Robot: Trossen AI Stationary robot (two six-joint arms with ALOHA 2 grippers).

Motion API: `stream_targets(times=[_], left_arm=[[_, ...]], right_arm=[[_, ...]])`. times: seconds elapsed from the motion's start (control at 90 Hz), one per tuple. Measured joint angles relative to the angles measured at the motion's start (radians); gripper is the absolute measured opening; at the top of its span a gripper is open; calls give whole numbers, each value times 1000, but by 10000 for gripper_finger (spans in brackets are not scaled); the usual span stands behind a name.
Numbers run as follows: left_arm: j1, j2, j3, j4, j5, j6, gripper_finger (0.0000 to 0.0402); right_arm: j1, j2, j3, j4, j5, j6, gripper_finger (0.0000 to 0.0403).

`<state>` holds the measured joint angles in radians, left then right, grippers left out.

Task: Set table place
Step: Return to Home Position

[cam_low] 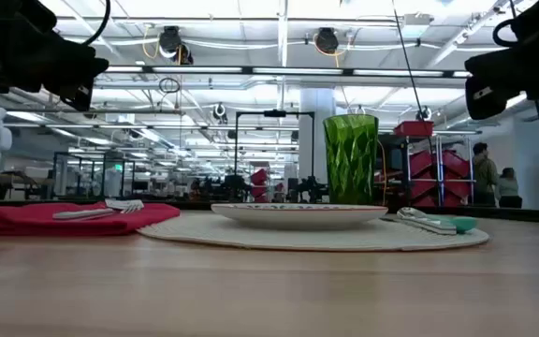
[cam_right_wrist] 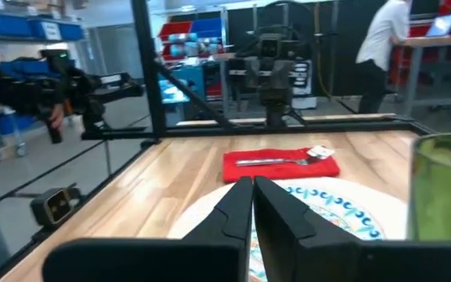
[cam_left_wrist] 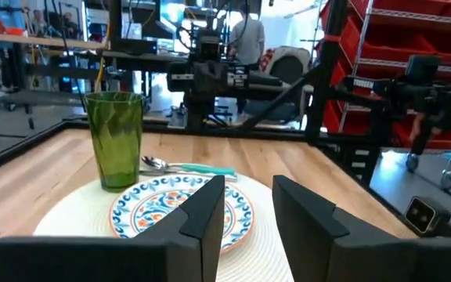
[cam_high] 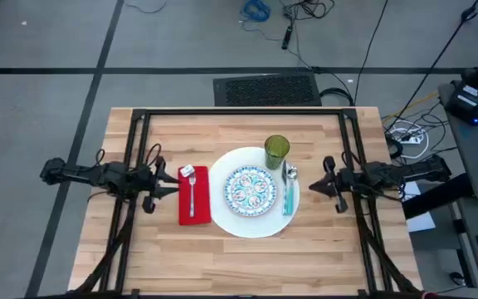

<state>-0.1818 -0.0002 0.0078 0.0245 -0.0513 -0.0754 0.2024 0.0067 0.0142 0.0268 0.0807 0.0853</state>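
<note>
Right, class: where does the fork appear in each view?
High view: fork on the red napkin, left of the patterned plate.
Low view: fork far left, on the napkin.
Left wrist view: not in it.
Right wrist view: fork on the napkin, beyond the patterned plate.
Shared landmark: the patterned plate, in all four.
</note>
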Motion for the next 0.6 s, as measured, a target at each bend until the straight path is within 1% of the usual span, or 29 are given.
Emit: stream_targets(times=[0.6], left_arm=[[0, 0, 0, -7, -6, 4, 95]], right_arm=[[0, 0, 0, -1, -3, 4, 1]])
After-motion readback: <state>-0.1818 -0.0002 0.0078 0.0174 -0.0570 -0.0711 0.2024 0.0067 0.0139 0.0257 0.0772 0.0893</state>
